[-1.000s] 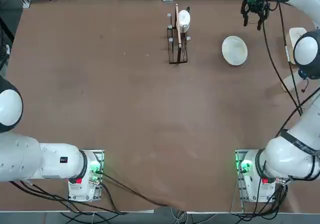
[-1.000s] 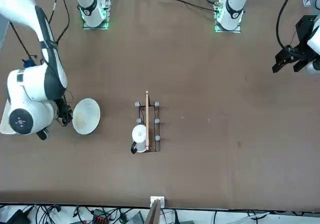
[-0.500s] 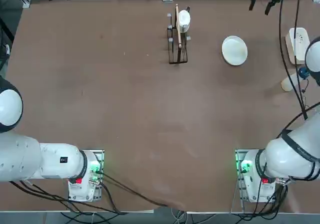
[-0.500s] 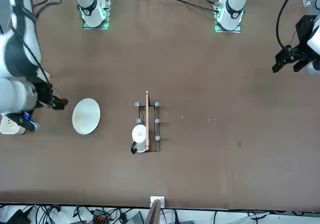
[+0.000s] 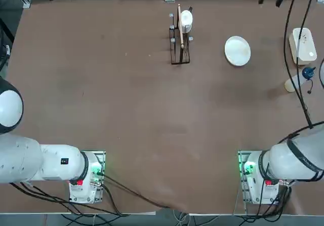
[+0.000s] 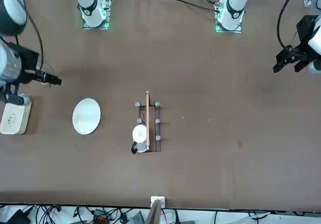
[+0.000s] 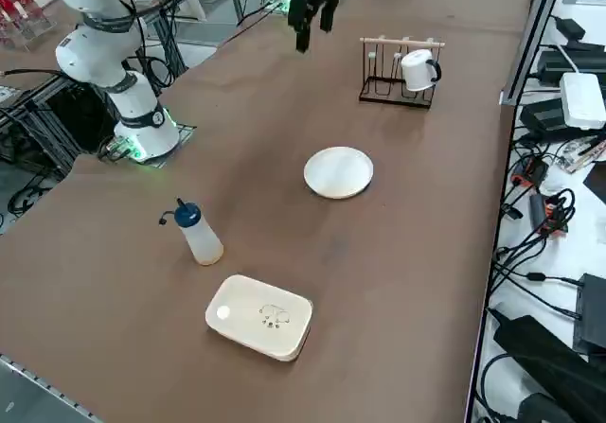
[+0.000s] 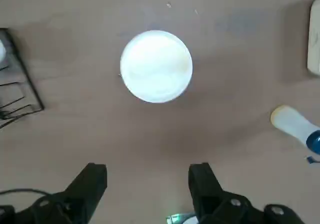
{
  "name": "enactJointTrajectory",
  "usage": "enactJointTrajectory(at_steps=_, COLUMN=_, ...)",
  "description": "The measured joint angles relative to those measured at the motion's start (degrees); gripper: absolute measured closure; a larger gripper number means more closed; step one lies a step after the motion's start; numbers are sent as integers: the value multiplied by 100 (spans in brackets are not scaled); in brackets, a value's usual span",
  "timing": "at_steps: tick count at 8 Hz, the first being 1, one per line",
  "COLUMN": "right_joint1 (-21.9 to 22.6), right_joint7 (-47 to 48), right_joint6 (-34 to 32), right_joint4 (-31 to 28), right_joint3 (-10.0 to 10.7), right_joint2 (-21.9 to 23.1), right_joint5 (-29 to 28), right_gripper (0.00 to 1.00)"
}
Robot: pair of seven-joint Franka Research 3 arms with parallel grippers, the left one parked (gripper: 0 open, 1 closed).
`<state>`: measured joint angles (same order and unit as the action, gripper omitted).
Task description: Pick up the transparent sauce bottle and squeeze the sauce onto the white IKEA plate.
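- Brown tabletop [image 5: 152, 109] fills every view, with cables and equipment along its edges.
- Nearest the robot's right edge stands the small slim translucent squeeze bottle with a blue cap [image 7: 199, 234], upright on the table and untouched; it also shows at [image 5: 296, 80] and [image 8: 295, 126].
- Just beyond it, along the same edge, lies a white rounded-rectangular container [image 7: 260, 316], apart from the bottle; see [image 5: 302, 45] and [image 6: 14, 116].
- Further in from that edge sits the small round plain white plate with a shallow rim [image 5: 237, 50], bare, well apart from the bottle; also [image 6: 86, 116], [image 7: 338, 172], [image 8: 156, 66].
- To the plate's left, toward the table's far side, a black wire rack with a wooden bar [image 5: 179, 36] holds a white mug [image 5: 186, 18], also seen at [image 7: 417, 68].
- The right gripper [image 8: 147, 186] hangs high in the air above the far part of the table, looking down on the plate and bottle; its two black fingers [image 8: 92, 181] stand wide apart and hold nothing. It shows dark at [image 7: 312, 7].
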<state>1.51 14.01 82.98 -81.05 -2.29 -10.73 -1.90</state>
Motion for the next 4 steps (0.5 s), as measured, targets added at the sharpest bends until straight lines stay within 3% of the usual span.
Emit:
enactJointTrajectory(at_steps=2, right_joint1=155, right_joint7=-751, right_joint6=166, right_joint4=-497, right_joint3=25, right_joint2=696, right_joint5=6, right_gripper=0)
enactJointTrajectory(at_steps=4, right_joint1=288, right_joint7=-1061, right_joint6=298, right_joint4=-1008, right_joint3=253, right_joint2=1217, right_joint5=6, right_gripper=0)
